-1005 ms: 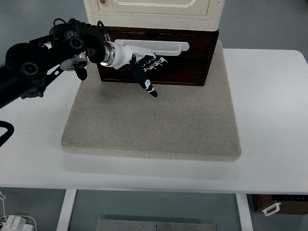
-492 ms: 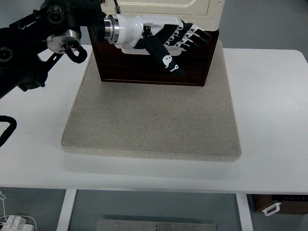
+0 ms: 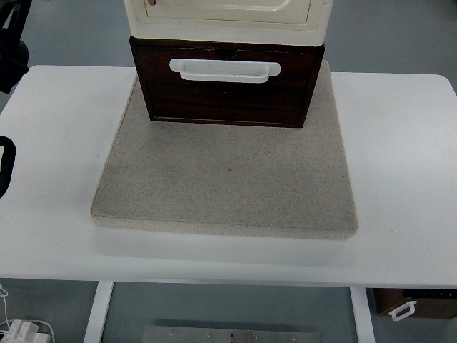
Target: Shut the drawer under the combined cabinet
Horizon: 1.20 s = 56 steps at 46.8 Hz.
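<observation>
Left hand out of frame, only dark arm parts (image 3: 13,43) at left edge; finger state cannot tell. Drawer (image 3: 227,89) under cream cabinet (image 3: 228,18), on grey mat (image 3: 225,179), front looks near flush. Step: push seems done, arm retreating. Next: verify closure, else re-push front. Versus half second ago: hand gone from handle (image 3: 225,69).
</observation>
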{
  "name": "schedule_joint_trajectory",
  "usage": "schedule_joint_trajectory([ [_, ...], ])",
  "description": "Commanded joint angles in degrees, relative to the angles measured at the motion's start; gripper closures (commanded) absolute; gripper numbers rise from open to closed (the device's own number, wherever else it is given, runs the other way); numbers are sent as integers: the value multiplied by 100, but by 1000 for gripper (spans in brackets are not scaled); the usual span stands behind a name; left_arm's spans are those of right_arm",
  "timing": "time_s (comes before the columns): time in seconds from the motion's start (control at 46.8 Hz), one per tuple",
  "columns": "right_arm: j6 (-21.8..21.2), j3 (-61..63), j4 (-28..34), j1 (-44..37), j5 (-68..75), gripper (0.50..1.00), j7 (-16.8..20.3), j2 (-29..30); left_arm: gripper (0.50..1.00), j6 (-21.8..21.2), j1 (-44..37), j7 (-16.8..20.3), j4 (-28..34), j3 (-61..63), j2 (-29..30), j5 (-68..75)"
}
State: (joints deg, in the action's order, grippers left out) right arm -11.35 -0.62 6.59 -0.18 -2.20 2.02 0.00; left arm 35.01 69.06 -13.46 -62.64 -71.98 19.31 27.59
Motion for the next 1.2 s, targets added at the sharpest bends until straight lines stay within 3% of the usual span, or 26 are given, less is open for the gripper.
schedule_joint_trajectory([
  [0.0,1,0,0,0,0,548,0,0,500,-1,-7,2,199,-456,47,-219],
  [0.214,1,0,0,0,0,548,0,0,500,-1,107,54,1130,-1371,310,-684],
  [0.513,1,44,0,0,0,548,0,0,500,-3,178,714,2501,-1336,776,-1089],
  [0.77,18,62,0,0,0,548,0,0,500,-513,160,1003,4215,-1143,706,-1098],
  [0.941,18,35,0,0,0,548,0,0,500,-548,2,1276,4751,-808,451,-1247],
  [1.176,18,9,0,0,0,548,9,0,500,-1137,-279,1276,4901,-808,56,-1564],
])
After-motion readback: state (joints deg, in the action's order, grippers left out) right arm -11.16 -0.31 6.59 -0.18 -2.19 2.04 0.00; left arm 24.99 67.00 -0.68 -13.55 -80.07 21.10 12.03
